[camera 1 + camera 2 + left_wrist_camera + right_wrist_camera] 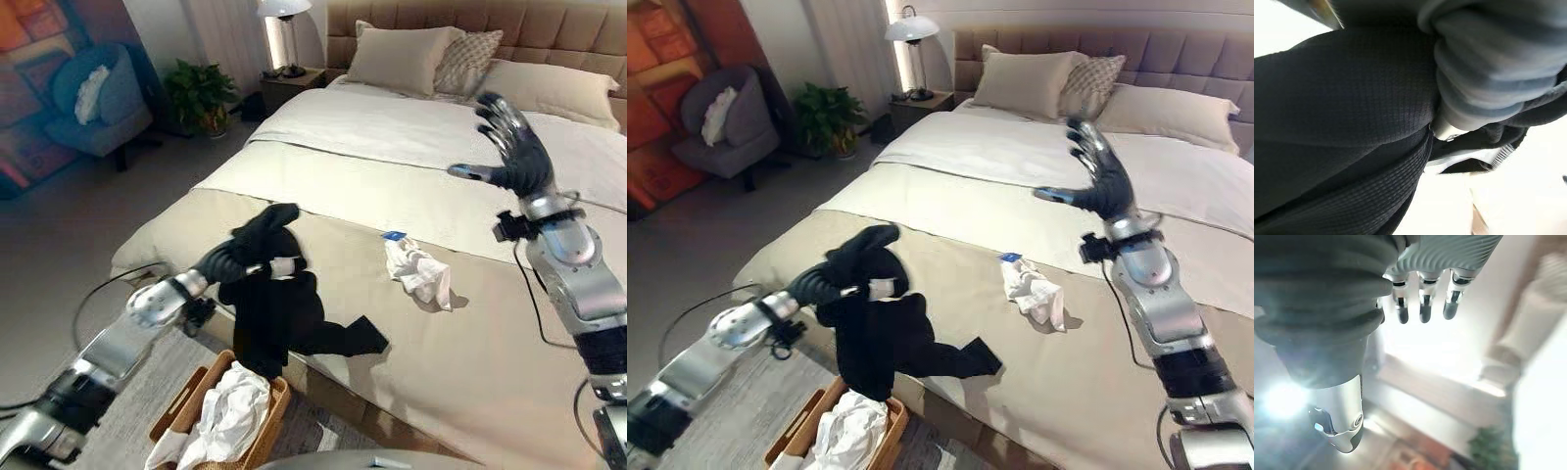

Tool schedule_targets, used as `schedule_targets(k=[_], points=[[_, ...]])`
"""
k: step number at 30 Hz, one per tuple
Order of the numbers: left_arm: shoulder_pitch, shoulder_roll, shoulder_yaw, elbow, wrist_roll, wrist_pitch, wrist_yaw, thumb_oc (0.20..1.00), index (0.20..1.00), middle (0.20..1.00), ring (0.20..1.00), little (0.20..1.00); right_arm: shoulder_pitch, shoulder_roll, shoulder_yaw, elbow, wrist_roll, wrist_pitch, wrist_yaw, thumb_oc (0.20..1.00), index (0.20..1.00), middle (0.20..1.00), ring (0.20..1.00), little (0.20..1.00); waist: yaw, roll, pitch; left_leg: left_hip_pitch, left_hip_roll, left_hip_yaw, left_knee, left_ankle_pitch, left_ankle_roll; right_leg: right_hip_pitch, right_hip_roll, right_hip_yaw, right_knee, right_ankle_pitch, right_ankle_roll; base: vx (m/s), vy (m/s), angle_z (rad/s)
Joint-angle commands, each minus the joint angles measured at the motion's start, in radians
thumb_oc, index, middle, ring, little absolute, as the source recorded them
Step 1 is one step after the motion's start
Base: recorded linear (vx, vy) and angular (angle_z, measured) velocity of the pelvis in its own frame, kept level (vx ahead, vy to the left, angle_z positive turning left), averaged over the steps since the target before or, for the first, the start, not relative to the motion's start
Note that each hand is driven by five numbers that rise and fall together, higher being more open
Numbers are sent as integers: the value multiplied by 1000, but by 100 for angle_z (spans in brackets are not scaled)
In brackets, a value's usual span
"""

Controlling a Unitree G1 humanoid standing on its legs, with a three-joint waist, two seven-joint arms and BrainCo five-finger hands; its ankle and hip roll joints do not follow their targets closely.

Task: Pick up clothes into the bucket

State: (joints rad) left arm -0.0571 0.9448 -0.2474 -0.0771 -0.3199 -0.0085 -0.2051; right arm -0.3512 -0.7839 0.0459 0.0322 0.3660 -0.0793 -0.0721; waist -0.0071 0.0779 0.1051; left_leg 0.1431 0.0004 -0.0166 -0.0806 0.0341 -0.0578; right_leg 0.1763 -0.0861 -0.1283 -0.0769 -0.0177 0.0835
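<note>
I am clamping my left hand (238, 257) fingers on the black garment (279, 313), which is hanging at the foot edge of the bed, partly draped on it, while my right hand (514, 147) is hovering splayed, empty.

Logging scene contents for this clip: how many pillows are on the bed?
3, all at the headboard end: a plain pillow, a patterned pillow leaning behind it, and a long plain pillow beside them. More may be hidden behind these.

Soft, even daylight fills the bedroom, and the bed (411, 166) casts only faint shadows. A lit lamp (283, 10) glows white at the headboard. The right wrist view is washed by glare and blurred beyond the fingers (1423, 308); the left wrist view has blown-out white patches.
</note>
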Motion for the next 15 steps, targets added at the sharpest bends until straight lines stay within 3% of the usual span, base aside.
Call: schedule_targets(k=[1,2,4,8,15], points=[[28,115,202,-100,93,-107,58,200,200,200,200,200,-15,5,-62,26,-54,-27,-28,1000,1000,1000,1000,1000,32,-63,-22,-56,-59,-26,130,-117,40,-58,-80,-48,103,-19,60,7,5,15],[36,115,209,-105,94,-106,58,200,200,200,200,200,-16,6,-60,25,-55,-27,-28,1000,1000,1000,1000,1000,29,-64,-23,-56,-59,-26,131,-117,40,-58,-80,-49,103,-19,60,-9,11,20],[122,113,342,-124,128,-129,109,200,200,200,200,200,8,20,-79,81,-74,-21,-42,1000,1000,1000,1000,1000,53,-63,-7,-72,-66,-43,140,-116,40,-62,-85,-64,109,-21,59,-24,12,17],[175,67,449,-130,156,-156,196,200,200,200,200,200,8,47,-75,157,-126,-16,-75,1000,1000,1000,1000,1000,78,-62,24,-107,-76,-66,157,-111,41,-82,-89,-86,122,-22,56,-60,12,21],[133,-33,429,-68,146,-184,291,200,200,200,200,200,-80,65,-34,338,-210,4,-162,1000,1000,1000,1000,1000,105,-39,122,-225,-100,-110,213,-93,46,-192,-108,-111,192,-22,44,-120,19,25]])
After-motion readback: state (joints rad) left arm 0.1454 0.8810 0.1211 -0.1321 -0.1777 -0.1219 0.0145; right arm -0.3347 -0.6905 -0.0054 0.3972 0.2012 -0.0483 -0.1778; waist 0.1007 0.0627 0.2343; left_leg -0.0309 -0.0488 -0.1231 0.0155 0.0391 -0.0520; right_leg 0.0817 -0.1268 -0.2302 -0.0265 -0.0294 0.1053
